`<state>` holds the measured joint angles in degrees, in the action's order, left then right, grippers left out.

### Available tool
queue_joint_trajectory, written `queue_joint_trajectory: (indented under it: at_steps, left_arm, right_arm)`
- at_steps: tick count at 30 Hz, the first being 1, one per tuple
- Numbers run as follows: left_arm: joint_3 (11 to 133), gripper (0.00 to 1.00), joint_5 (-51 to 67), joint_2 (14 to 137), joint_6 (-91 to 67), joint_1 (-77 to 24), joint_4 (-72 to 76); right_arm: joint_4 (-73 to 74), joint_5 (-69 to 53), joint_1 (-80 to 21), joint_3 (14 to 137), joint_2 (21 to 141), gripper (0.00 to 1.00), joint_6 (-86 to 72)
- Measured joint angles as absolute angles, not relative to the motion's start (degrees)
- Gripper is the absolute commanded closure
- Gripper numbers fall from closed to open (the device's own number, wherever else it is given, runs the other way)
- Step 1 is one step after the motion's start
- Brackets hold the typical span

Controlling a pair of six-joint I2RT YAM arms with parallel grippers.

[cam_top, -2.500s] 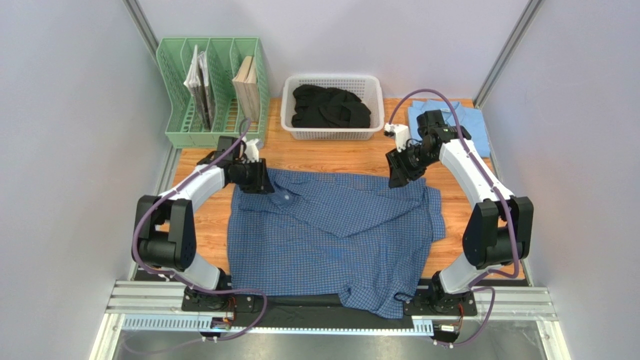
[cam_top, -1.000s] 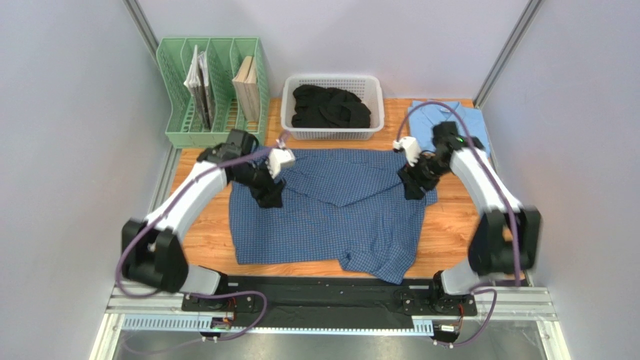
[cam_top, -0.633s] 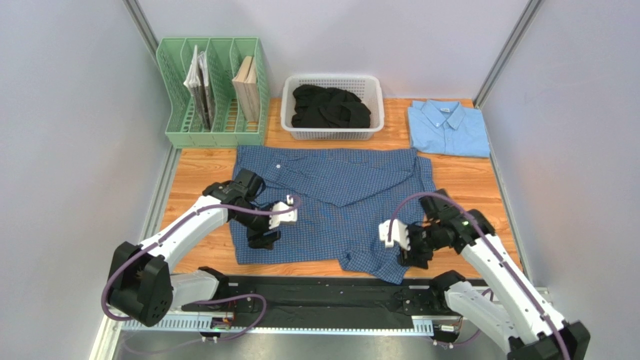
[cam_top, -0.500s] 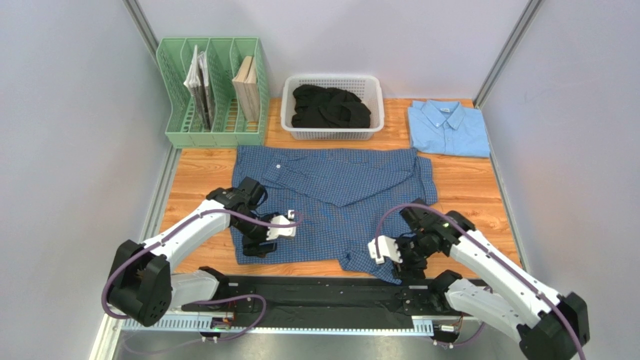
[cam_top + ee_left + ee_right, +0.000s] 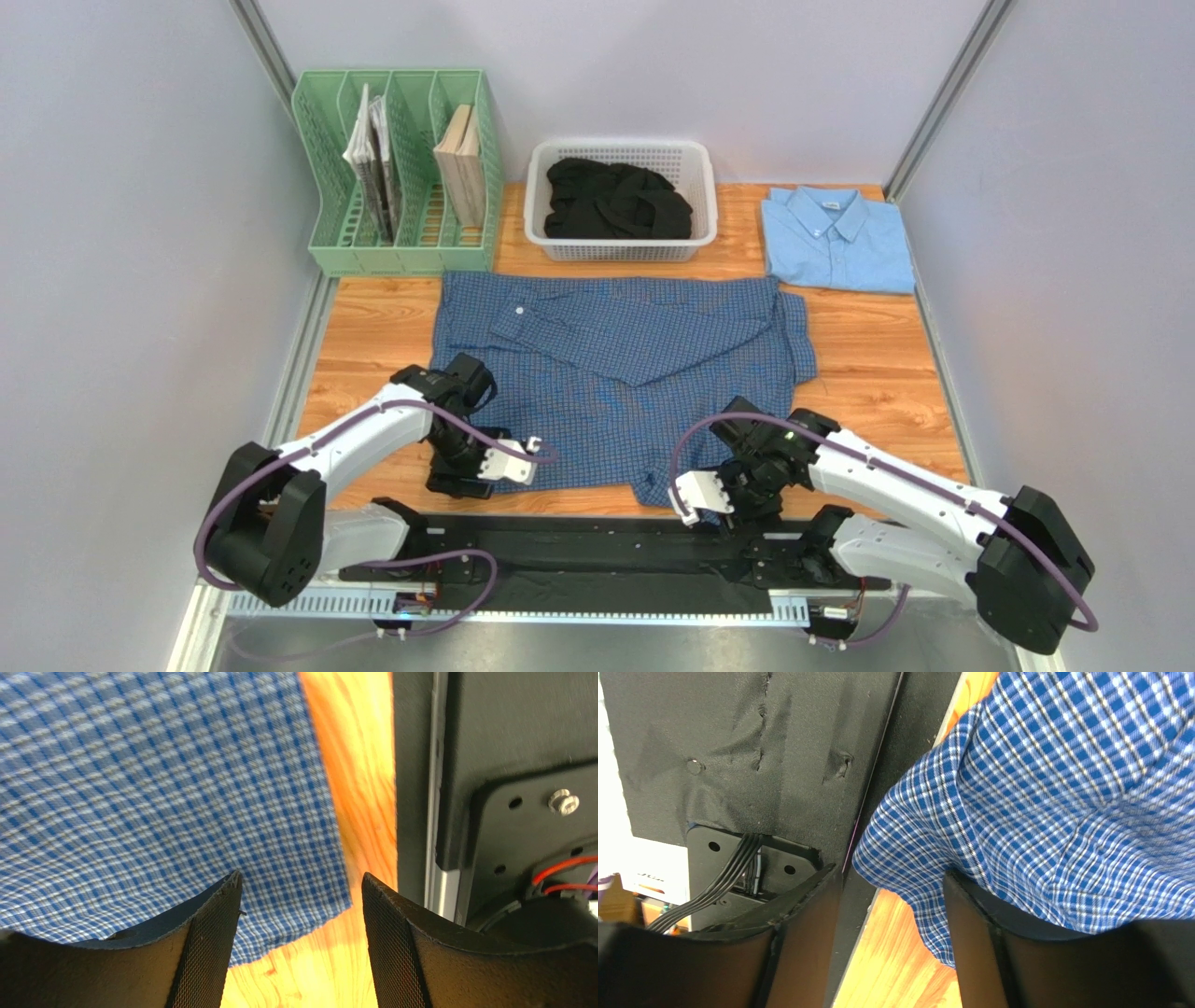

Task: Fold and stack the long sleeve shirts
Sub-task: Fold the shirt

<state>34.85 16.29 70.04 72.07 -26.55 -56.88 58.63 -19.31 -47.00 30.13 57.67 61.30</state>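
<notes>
The dark blue check shirt (image 5: 617, 378) lies spread flat on the wooden table, collar towards the far side. The light blue shirt (image 5: 836, 238) lies folded at the back right corner. My left gripper (image 5: 460, 476) is open and low over the dark shirt's near left corner; in the left wrist view (image 5: 302, 876) the cloth corner (image 5: 140, 777) lies between my fingers, untouched. My right gripper (image 5: 727, 501) is open at the shirt's near right hem, which hangs at the table edge and shows in the right wrist view (image 5: 891, 871) as check cloth (image 5: 1074, 798).
A green file rack (image 5: 397, 168) with books stands at the back left. A white basket (image 5: 620, 247) holding dark clothes stands at the back middle. The black base strip (image 5: 603, 539) runs along the near edge under both grippers.
Both grippers left the shirt's far edge and swung back to its near corners. The shirt has shifted away from the near edge and lies flatter.
</notes>
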Motion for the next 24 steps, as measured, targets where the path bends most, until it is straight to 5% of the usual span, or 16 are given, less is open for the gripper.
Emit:
queue_joint_trajectory:
  at_steps: [4, 6, 8, 13, 17, 24]
  left_arm:
    - [33.47, 0.34, 14.35, 68.31, 74.83, -27.18, -57.65]
    - [33.08, 0.43, 13.58, 67.94, 75.53, -27.59, -57.34]
    - [32.62, 0.53, 12.56, 67.72, 76.05, -28.01, -56.01]
    - [31.83, 0.75, 11.29, 66.43, 75.70, -28.14, -53.39]
    - [31.68, 0.99, 11.55, 65.12, 74.72, -28.14, -54.37]
    - [35.44, 1.00, 12.53, 63.51, 73.80, -26.09, -59.46]
  right_arm:
    - [57.54, -18.74, -50.41, 30.13, 59.31, 0.37, 60.97]
    - [56.95, -18.37, -51.70, 30.13, 61.17, 0.49, 60.62]
    - [56.23, -17.76, -52.34, 30.39, 63.11, 0.73, 59.96]
    - [53.74, -15.03, -52.47, 31.20, 65.01, 0.98, 56.64]
    - [54.48, -13.43, -52.10, 31.73, 62.94, 1.00, 54.81]
    - [60.29, -12.88, -49.01, 36.82, 53.74, 1.00, 54.28]
